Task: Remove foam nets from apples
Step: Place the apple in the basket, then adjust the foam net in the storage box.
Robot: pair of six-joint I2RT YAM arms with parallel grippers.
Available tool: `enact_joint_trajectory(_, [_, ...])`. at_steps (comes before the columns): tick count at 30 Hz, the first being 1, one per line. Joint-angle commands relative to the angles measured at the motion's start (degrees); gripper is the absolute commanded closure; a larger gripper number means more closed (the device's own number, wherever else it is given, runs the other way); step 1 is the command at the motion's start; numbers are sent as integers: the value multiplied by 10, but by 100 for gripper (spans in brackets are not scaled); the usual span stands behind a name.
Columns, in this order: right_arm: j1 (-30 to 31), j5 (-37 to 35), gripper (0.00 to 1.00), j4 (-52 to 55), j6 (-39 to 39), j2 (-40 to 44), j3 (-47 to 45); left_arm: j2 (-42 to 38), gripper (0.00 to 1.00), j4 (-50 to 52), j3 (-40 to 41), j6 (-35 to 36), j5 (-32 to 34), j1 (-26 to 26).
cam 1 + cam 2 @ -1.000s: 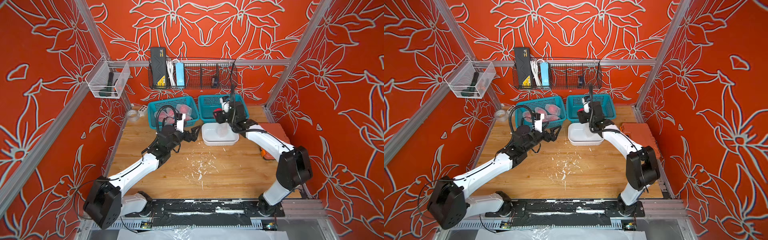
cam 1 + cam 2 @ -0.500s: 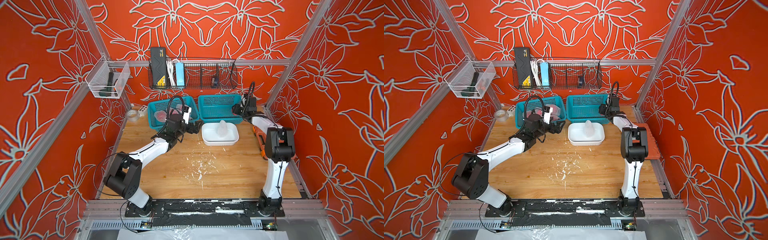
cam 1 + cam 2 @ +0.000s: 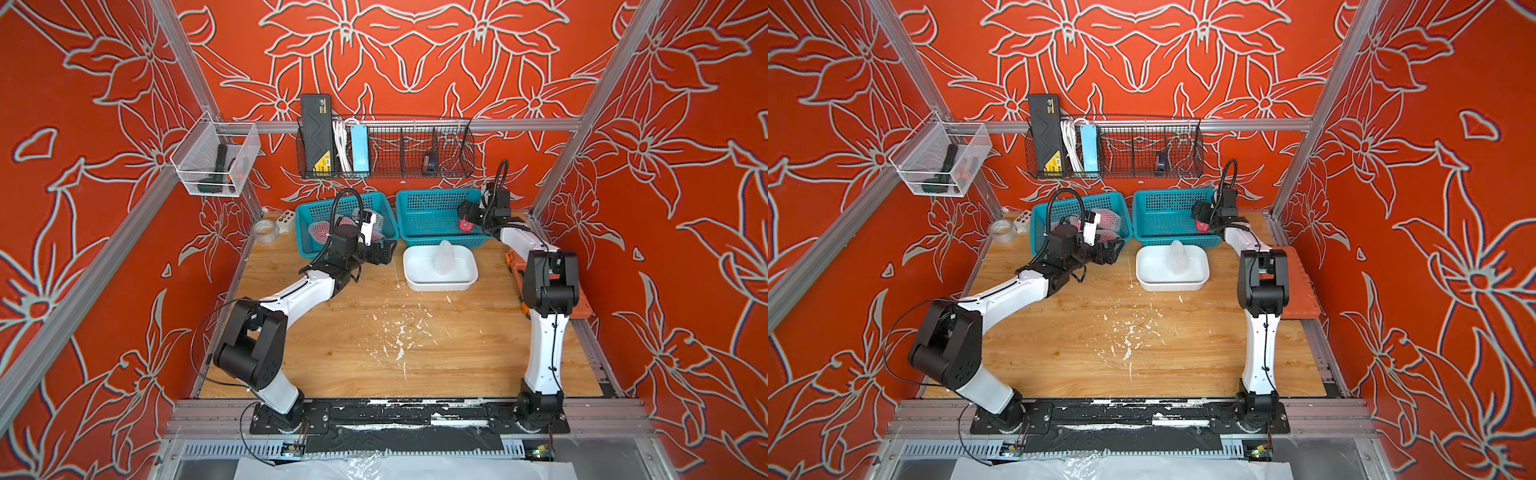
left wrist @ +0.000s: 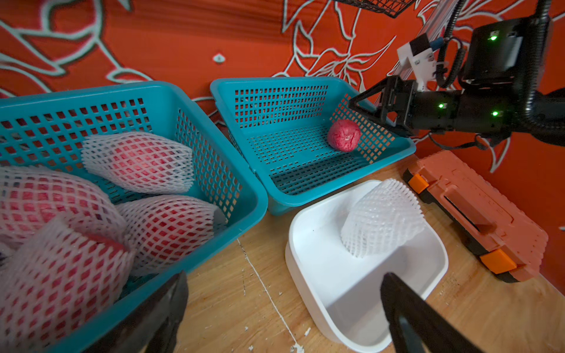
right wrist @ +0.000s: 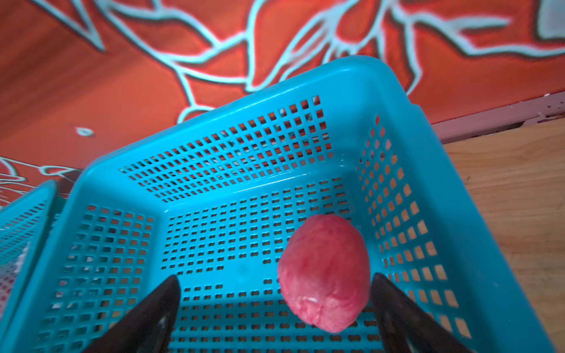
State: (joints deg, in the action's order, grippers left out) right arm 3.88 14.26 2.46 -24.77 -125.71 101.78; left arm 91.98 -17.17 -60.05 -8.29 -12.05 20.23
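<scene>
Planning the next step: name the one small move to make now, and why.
Probably move the open left pincer into the left teal plastic basket, onto a net-wrapped red apple. The bare red apple already lies in the right teal basket below the open right pincer, and an empty white foam net sits in the white plastic tray.

My right fingers (image 3: 468, 212) have left the white tray (image 3: 440, 286) and swung out over the right-hand side of the right teal basket (image 3: 436, 194). They were closed on the bare red apple (image 5: 324, 275). Now they stand wide apart, and it lies loose in the basket below them. The foam net (image 3: 445, 257), earlier under my wrist, stands uncovered in the tray. My left arm has swung its elbow forward.
</scene>
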Motion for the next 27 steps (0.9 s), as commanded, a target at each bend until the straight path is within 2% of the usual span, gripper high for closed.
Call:
enact_joint_trajectory(1, [0,27,15,6,5,103,-38,-17,4,-3,-6,8,-8,-5])
enact_joint_trajectory(3, [0,34,26,-18,1,163,-107,-21,4,-4,-2,6,-7,-6])
enact_joint_trajectory(4, [1,36,41,-26,-1,187,-138,-23,5,-9,2,4,-8,-7])
enact_joint_trajectory(6, [7,12,82,-59,-5,255,-222,-27,5,-21,13,-3,-11,-10])
enact_joint_trajectory(7, [10,-1,96,-66,-5,278,-251,-29,5,-23,15,-5,-11,-11])
enact_joint_trajectory(8, [15,-21,100,-59,-2,300,-279,-31,5,-22,17,-7,-11,-13])
enact_joint_trajectory(11, [35,-64,100,-25,16,329,-327,-37,6,-24,22,-17,-14,-21])
enact_joint_trajectory(15, [51,-46,100,-39,26,316,-367,-52,6,-23,28,-27,-7,-30])
enact_joint_trajectory(21, [81,-11,100,-24,58,261,-336,-73,6,-19,43,-30,1,-37])
enact_joint_trajectory(27, [140,16,100,-11,62,232,-326,-82,7,-12,48,-25,3,-47])
